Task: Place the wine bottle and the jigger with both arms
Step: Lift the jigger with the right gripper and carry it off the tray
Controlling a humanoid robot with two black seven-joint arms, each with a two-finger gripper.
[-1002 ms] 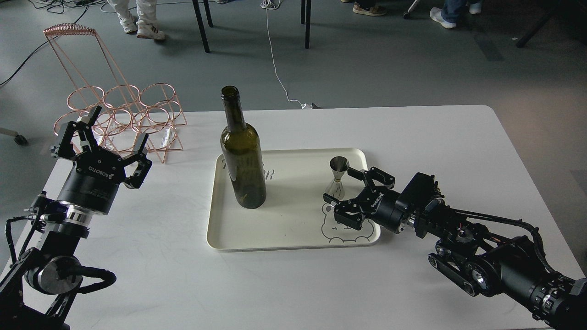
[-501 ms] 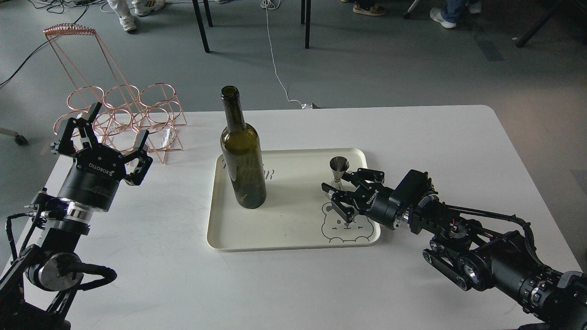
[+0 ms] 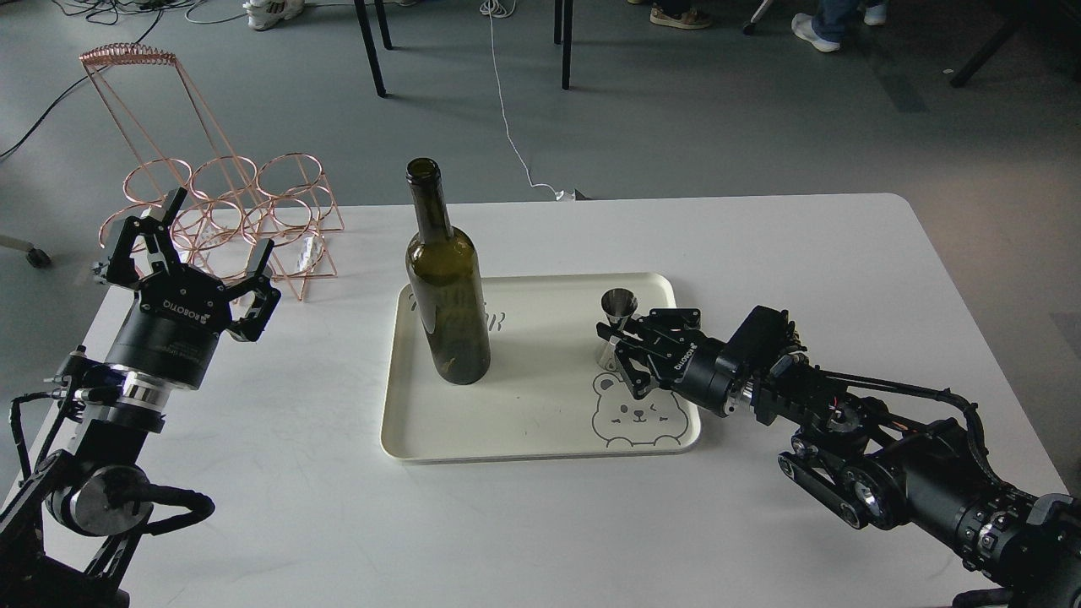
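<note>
The wine bottle [image 3: 448, 312], dark olive-green and uncorked, stands upright on the left part of a cream tray [image 3: 524, 405]. The small silver jigger [image 3: 617, 306] stands on the tray's right side, above a bear drawing. My right gripper [image 3: 619, 344] reaches in from the right, and its fingers are closed around the jigger's waist and lower cone. My left gripper [image 3: 181, 245] is open and empty, held above the table's left side, well left of the bottle and just in front of the wire rack.
A copper wire bottle rack [image 3: 228, 211] stands at the table's back left corner, close behind my left gripper. The white table [image 3: 760, 253] ends in a rounded back right corner. Chair legs and a white cable [image 3: 507, 110] are on the floor beyond.
My right gripper has moved left and closed its fingers around the jigger, which shifted slightly left. My left gripper has barely moved.
</note>
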